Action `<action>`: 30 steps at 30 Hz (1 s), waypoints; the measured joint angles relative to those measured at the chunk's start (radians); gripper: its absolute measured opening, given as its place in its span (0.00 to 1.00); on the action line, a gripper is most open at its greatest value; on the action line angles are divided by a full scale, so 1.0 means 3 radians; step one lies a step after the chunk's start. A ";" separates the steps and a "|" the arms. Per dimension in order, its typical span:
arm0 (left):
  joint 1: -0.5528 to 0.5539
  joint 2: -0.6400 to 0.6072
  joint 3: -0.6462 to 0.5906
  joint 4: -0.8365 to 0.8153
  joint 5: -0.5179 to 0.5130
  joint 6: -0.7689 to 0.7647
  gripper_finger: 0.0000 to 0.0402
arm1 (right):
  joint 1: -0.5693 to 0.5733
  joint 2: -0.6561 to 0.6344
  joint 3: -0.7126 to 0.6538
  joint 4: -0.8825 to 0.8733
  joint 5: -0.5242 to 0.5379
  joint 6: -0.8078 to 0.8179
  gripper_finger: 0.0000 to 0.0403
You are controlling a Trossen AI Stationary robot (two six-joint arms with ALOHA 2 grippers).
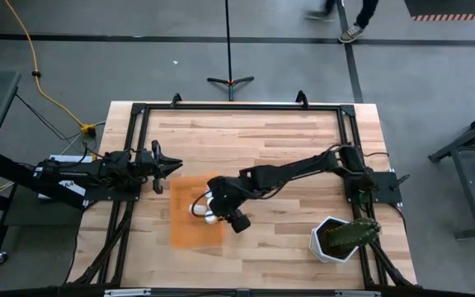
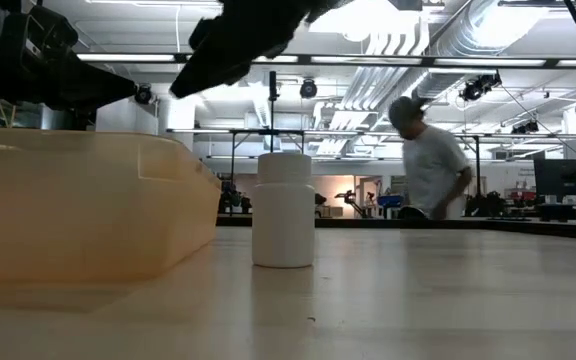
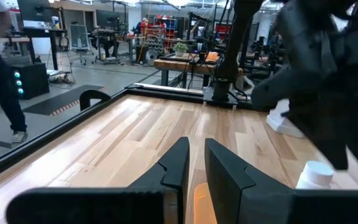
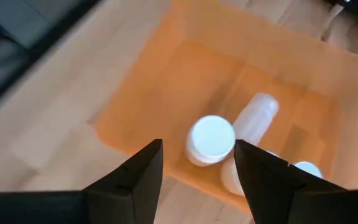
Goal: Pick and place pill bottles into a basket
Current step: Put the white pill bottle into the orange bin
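Orange and translucent, the basket lies at lower centre-left of the high view, and everything the next move depends on is grouped around its right edge. Furthest left in that view, the left gripper waits above the basket's upper left corner, over bare wood; its wrist view shows the two fingers nearly touching, with only a thin slit between them and nothing held. Moving right, a cluster of pill bottles sits in the basket's right part; the right wrist view shows at least one upright with its white cap facing the camera and another lying on its side, long axis running away from the camera. Directly over them hangs the right gripper, its fingers spread wide and empty, framing the upright cap between them. In the low view one more bottle stands upright on the wood just right of the basket wall, outside it. Judging by position, the right arm is clearly the nearer one to that bottle.
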 joint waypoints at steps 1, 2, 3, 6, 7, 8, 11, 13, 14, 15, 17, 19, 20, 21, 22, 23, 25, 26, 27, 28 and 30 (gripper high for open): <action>0.0000 0.0000 0.0000 0.0000 0.0001 0.0000 0.22 | 0.0003 -0.0045 0.0001 -0.0073 -0.0057 0.0022 0.46; 0.0000 0.0000 0.0000 0.0000 0.0000 0.0000 0.22 | 0.0025 -0.0080 0.0001 -0.0173 -0.0065 0.0030 0.45; -0.0001 0.0001 0.0000 0.0000 0.0001 0.0000 0.22 | 0.0057 -0.0124 0.0000 -0.0269 -0.0030 0.0037 0.44; 0.0000 0.0001 0.0000 0.0000 0.0001 0.0000 0.22 | 0.0155 -0.0207 -0.0015 -0.0536 0.0219 0.0043 0.42; 0.0000 0.0000 0.0000 0.0000 0.0001 0.0000 0.22 | 0.0172 -0.0216 -0.0032 -0.0596 0.0239 0.0043 0.41; -0.0001 0.0001 0.0000 0.0000 0.0001 0.0000 0.22 | 0.0174 -0.0218 -0.0055 -0.0640 0.0233 0.0050 0.40; 0.0000 0.0001 0.0000 0.0000 0.0001 0.0000 0.22 | 0.0124 -0.0217 -0.0133 -0.0759 0.0108 0.0031 0.38; -0.0001 0.0000 0.0000 0.0000 0.0002 -0.0001 0.22 | 0.0074 -0.0217 -0.0188 -0.0817 0.0110 -0.0014 0.37; -0.0001 0.0001 0.0000 0.0000 0.0001 -0.0001 0.22 | 0.0043 -0.0217 -0.0214 -0.0804 0.0107 -0.0019 0.36; 0.0000 0.0001 0.0000 0.0000 0.0001 0.0000 0.22 | 0.0010 -0.0216 -0.0220 -0.0801 0.0084 -0.0013 0.36; 0.0000 0.0001 0.0000 0.0000 0.0001 -0.0001 0.22 | -0.0054 -0.0216 -0.0220 -0.0718 -0.0060 0.0028 0.35; 0.0000 0.0001 0.0000 0.0000 0.0001 -0.0001 0.22 | -0.0101 -0.0217 -0.0214 -0.0640 -0.0234 0.0031 0.35; 0.0000 0.0000 0.0000 0.0000 0.0001 0.0000 0.22 | -0.0116 -0.0217 -0.0214 -0.0628 -0.0239 0.0015 0.35; 0.0000 0.0001 0.0000 0.0000 -0.0001 -0.0001 0.22 | -0.0123 -0.0217 -0.0215 -0.0608 -0.0179 -0.0014 0.35; 0.0000 0.0001 0.0000 0.0000 -0.0004 -0.0001 0.22 | -0.0119 -0.0217 -0.0215 -0.0572 -0.0065 -0.0033 0.35; 0.0000 0.0000 0.0000 0.0000 -0.0005 -0.0001 0.22 | -0.0107 -0.0217 -0.0215 -0.0537 0.0079 -0.0035 0.35; 0.0000 0.0000 0.0000 0.0000 -0.0003 -0.0020 0.22 | -0.0077 -0.0217 -0.0215 -0.0476 0.0218 -0.0035 0.35; 0.0000 0.0000 0.0000 0.0000 -0.0001 -0.0043 0.22 | -0.0057 -0.0217 -0.0215 -0.0456 0.0210 -0.0034 0.35; 0.0000 0.0000 0.0000 0.0000 0.0000 -0.0074 0.22 | -0.0028 -0.0217 -0.0215 -0.0422 0.0204 -0.0023 0.35; 0.0000 0.0001 0.0000 0.0000 0.0000 -0.0099 0.22 | 0.0004 -0.0217 -0.0215 -0.0389 0.0200 0.0002 0.35; 0.0000 0.0001 0.0000 0.0000 0.0000 -0.0150 0.22 | 0.0086 -0.0223 -0.0214 -0.0440 0.0224 0.0050 0.35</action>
